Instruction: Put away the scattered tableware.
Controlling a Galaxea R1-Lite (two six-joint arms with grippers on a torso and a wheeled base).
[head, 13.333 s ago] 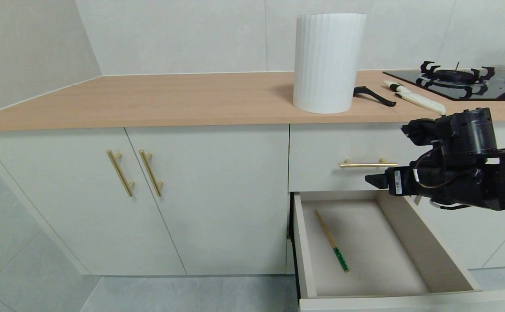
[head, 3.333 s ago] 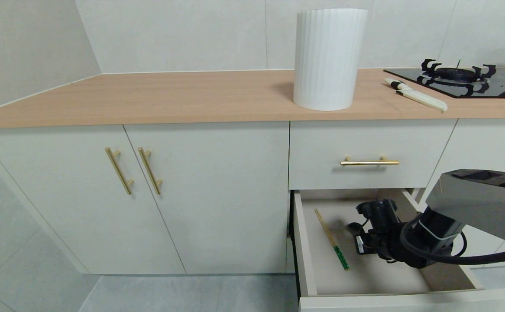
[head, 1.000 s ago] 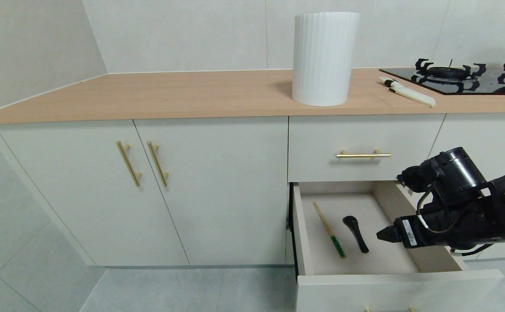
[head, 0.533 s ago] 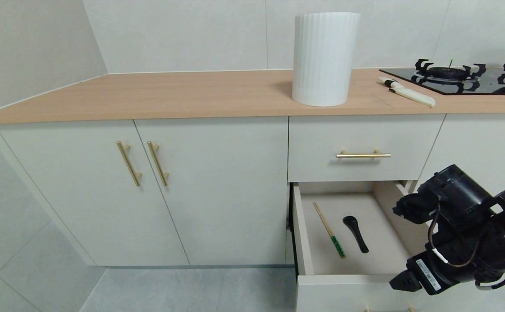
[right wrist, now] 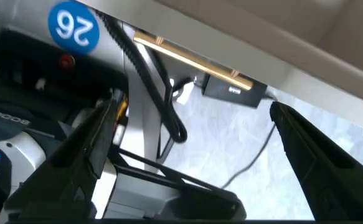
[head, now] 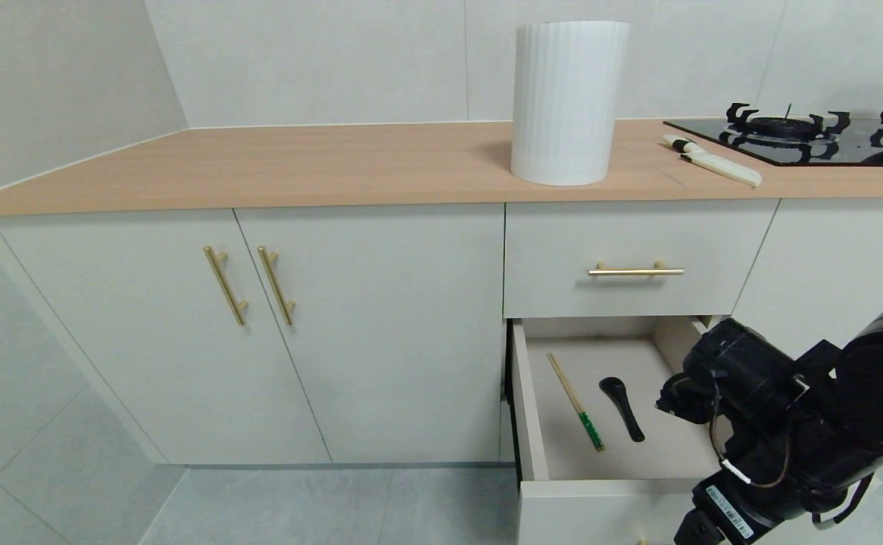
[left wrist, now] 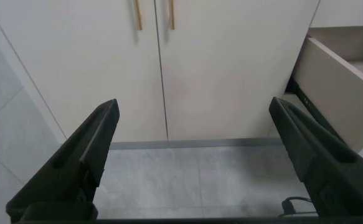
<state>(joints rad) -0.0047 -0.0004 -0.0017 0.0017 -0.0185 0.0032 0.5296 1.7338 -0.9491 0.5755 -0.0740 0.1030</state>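
Drawer floor (head: 657, 453): spoon (head: 622, 409), chopsticks (head: 575, 403); right-wrist view: handle (right wrist: 193, 59).

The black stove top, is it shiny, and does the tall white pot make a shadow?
Head view: yes, the glossy stove top mirrors its burner grates; the white ribbed container throws a soft shadow on the countertop to its left.

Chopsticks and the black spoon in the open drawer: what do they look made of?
Chopsticks: likely bamboo or wood, pale tan shafts with green-patterned ends. Black spoon: uniform black with a faint sheen, probably plastic or melamine; lacquered wood can't be ruled out.
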